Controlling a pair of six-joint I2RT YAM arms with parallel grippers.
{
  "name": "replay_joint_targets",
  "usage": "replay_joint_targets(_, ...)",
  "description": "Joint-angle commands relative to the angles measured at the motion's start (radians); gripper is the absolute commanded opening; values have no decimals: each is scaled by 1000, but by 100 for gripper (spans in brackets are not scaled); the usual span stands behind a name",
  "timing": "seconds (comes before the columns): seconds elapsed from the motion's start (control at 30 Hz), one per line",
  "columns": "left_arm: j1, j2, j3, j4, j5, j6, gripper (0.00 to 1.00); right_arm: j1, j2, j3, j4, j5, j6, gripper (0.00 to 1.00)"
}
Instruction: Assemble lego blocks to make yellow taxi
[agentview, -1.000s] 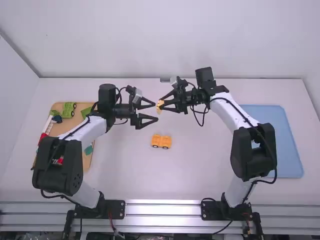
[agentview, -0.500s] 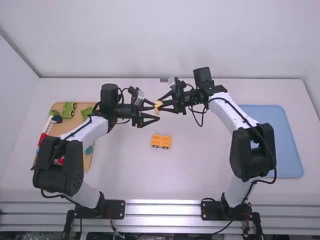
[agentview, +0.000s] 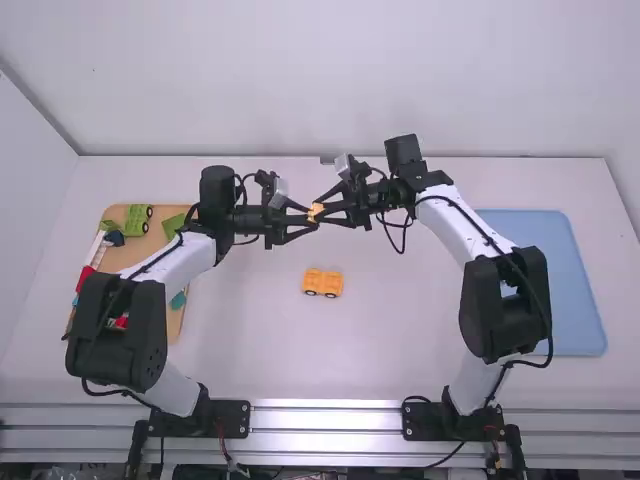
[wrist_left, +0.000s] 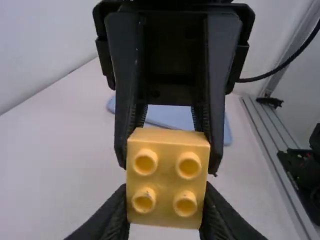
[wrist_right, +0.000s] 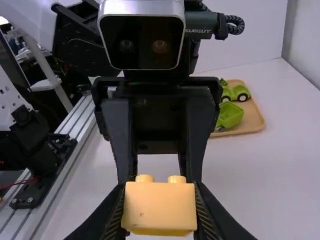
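Between the two arms, above the table, a yellow block (agentview: 316, 212) is held from both sides. My left gripper (agentview: 312, 219) meets it from the left and my right gripper (agentview: 320, 211) from the right. The block (wrist_left: 167, 175) turns four studs toward the left wrist camera; left gripper (wrist_left: 165, 210) is shut on its near part, the other gripper's fingers on its far part. In the right wrist view, right gripper (wrist_right: 160, 212) is shut on the block (wrist_right: 160, 207), whose studs point at the left gripper's fingertips. A yellow wheeled piece (agentview: 322, 283) stands on the table below.
A wooden tray (agentview: 176, 300) at the left, partly behind the left arm, holds green vehicle pieces (agentview: 137, 219) and several red, white and blue parts. A blue tray (agentview: 575, 290) lies at the right, partly behind the right arm.
My left gripper has moved slightly right to the block, and its wide-open fingers have closed on it. The right gripper, holding the block, has shifted slightly left. The wheeled piece has stayed put.
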Motion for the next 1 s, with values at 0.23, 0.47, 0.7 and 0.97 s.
replay_joint_targets(0.23, -4, -5, 23, -6, 31, -2, 15, 4, 11, 29, 6, 4, -2, 42)
replay_joint_targets(0.47, -4, -5, 23, -163, -336, 3, 15, -44, 6, 29, 115, 211, 153, 99)
replay_joint_targets(0.7, -24, -3, 149, -762, -783, 396, 9, -115, -34, 29, 135, 499, 264, 99)
replay_joint_targets(0.97, -61, 26, 141, -998, -921, 899, 3, -135, -41, 27, 126, 437, 264, 99)
